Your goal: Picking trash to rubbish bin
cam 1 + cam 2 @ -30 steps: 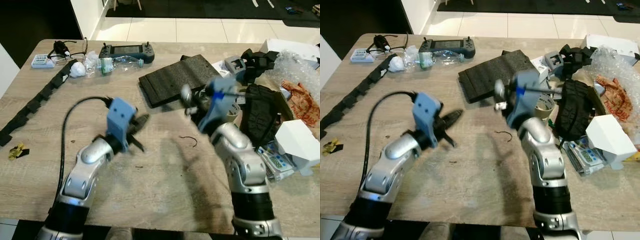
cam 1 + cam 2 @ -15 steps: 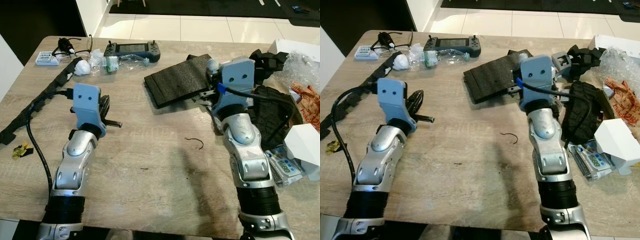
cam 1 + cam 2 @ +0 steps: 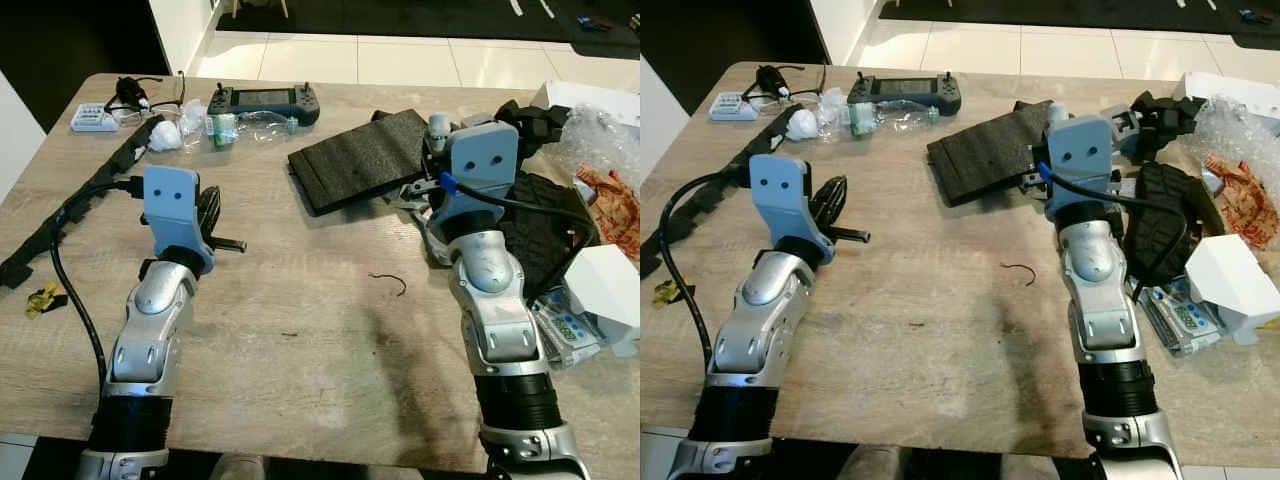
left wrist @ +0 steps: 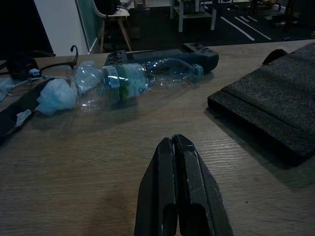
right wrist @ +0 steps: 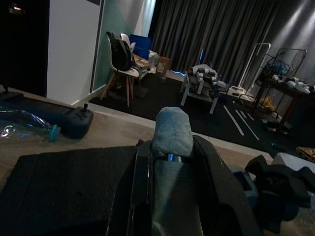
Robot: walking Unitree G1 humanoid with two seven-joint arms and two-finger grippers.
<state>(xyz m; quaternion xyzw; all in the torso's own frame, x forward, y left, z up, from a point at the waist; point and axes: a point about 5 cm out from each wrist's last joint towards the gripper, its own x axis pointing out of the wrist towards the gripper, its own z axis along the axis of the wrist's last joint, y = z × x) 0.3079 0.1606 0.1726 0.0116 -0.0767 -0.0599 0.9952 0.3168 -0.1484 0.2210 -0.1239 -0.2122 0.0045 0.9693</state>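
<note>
Above the right half of the table (image 3: 320, 330), the right gripper (image 5: 170, 147) pinches a pale grey-blue cylindrical piece of trash (image 5: 171, 132) between its fingers, held over the near edge of the dark foam slab (image 3: 360, 158). The left gripper (image 4: 173, 147), fingers pressed together and holding nothing, hovers over the left half of the table. Toward the far left corner lie a crushed plastic bottle (image 4: 133, 81), a white crumpled wad (image 4: 54, 96) and a black controller (image 3: 260, 100).

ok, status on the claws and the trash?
Left claw shut, empty, over table. Right claw shut on small grey-capped container, above black foam slab. Crushed plastic bottle lies ahead, untouched.
</note>
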